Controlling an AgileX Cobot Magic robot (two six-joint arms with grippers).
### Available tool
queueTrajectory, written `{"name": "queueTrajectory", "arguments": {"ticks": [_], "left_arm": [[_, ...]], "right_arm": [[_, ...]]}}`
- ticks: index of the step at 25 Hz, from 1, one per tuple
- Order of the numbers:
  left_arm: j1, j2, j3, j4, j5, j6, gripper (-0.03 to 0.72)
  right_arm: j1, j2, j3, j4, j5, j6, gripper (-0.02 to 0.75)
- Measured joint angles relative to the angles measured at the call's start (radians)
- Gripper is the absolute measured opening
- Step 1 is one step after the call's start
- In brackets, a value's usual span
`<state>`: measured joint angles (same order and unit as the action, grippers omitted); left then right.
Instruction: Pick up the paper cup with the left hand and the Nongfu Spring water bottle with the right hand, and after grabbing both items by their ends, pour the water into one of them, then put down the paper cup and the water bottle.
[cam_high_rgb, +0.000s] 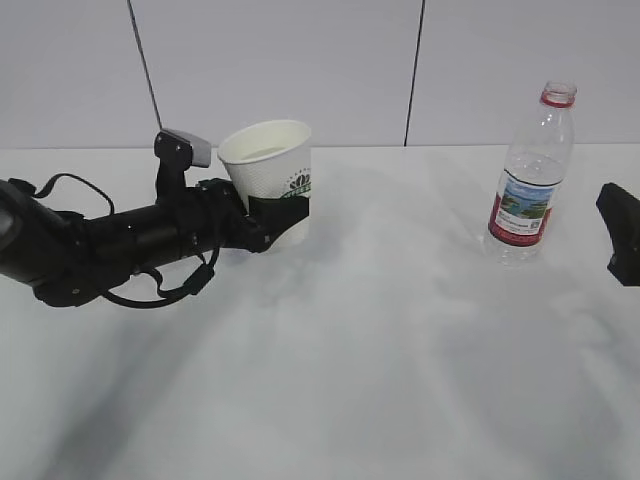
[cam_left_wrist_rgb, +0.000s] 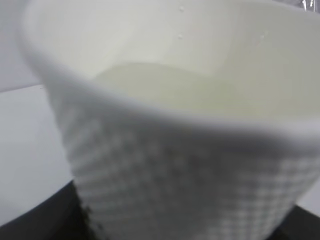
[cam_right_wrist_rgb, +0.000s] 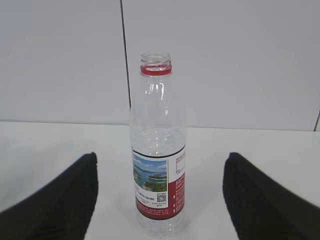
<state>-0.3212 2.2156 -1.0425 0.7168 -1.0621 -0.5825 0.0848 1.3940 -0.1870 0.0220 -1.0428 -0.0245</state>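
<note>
Left tool (cam_high_rgb: 268, 222) level, around paper cup (cam_high_rgb: 270, 165).

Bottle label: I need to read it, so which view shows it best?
The right wrist view: the bottle stands centred and close, label facing. The exterior view shows it small, at the far right. The left wrist view misses it.

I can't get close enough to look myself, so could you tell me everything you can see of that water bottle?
The bottle is clear ribbed plastic, tall and slim, with a red neck ring and no cap on its open mouth. A red label with a blue-green landscape picture wraps its lower part. It looks nearly empty. It stands upright on the white table, at the right, far from the cup. Nothing touches it: the right claw is open, its fingers apart on either side.
</note>
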Motion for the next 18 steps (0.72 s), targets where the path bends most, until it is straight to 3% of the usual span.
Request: {"name": "queueTrajectory", "arguments": {"ticks": [18], "left_arm": [[0.129, 0.000, 0.060, -0.010, -0.043, 0.022, 0.502]], "right_arm": [[0.000, 0.000, 0.000, 0.000, 0.000, 0.000, 0.586]]}}
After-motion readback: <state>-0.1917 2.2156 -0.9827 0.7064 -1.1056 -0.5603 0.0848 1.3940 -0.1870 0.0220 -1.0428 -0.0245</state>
